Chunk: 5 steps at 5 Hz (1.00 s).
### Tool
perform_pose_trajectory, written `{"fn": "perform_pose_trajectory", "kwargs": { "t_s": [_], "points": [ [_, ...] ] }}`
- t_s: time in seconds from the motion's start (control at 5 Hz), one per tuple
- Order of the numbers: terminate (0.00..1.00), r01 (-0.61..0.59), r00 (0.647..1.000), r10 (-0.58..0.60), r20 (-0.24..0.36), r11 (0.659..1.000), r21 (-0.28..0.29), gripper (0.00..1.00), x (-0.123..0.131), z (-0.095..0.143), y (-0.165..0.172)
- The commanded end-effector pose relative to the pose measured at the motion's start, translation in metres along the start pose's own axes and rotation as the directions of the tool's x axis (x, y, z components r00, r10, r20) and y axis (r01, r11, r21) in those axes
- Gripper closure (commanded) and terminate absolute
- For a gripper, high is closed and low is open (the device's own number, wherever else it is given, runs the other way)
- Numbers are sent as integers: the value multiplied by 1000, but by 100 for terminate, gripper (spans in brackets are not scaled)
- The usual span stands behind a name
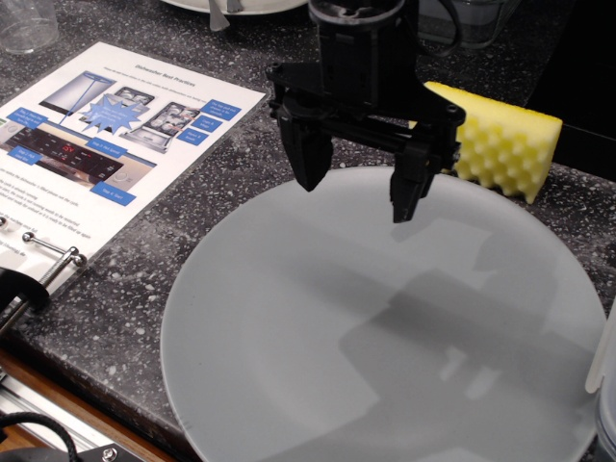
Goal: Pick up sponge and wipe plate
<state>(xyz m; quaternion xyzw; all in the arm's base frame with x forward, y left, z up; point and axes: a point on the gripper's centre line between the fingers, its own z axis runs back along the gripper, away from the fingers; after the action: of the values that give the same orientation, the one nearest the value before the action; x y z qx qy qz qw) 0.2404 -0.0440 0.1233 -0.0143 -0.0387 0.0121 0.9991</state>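
table (192, 226): dark speckled stone-look top, fills pretty much the whole shot, everything sits on it.
plate (385, 327): huge flat pale-grey round thing, takes up the lower right of the frame, from about 3 o'clock round to 7 o'clock. Plain and matte, with the arm's shadow lying across the middle of it.
sheet (106, 144): a printed instruction page with dishwasher photos and blue labels, off at 10 o'clock. It lies flat and loose on the table, clamp handles showing at its lower edge. Apart from the plate.
tool (358, 183): black two-finger job, hanging over the plate's far rim at roughly 12 o'clock of the plate. Fingers are spread wide with nothing between them, tips pointing down.
sponge (505, 140): bright yellow foam block, bumpy egg-crate face toward the camera, sitting on the table at about 2 o'clock of the frame. From the tool it's at 2 o'clock, just beside the right-hand finger and partly hidden behind it. It's right next to the plate's far edge, can't tell if it actually touches the rim.
white dish (241, 6): only a sliver shows at the top edge, 12 o'clock.
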Motion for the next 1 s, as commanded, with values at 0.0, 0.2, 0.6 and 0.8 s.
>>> {"fn": "perform_pose_trajectory", "kwargs": {
  "t_s": [0.0, 0.2, 0.6, 0.8],
  "points": [
    [0, 0, 1000, 0, 0, 1000, 0, 0, 0, 0, 0],
    [0, -255, 967, 254, -18, 965, -67, 0, 17, 11, -2],
    [0, -669, 725, 684, 85, 728, -151, 0, 65, 9, -8],
    [0, -814, 526, 846, 85, 530, -238, 0, 81, 12, -3]
  ]
}}
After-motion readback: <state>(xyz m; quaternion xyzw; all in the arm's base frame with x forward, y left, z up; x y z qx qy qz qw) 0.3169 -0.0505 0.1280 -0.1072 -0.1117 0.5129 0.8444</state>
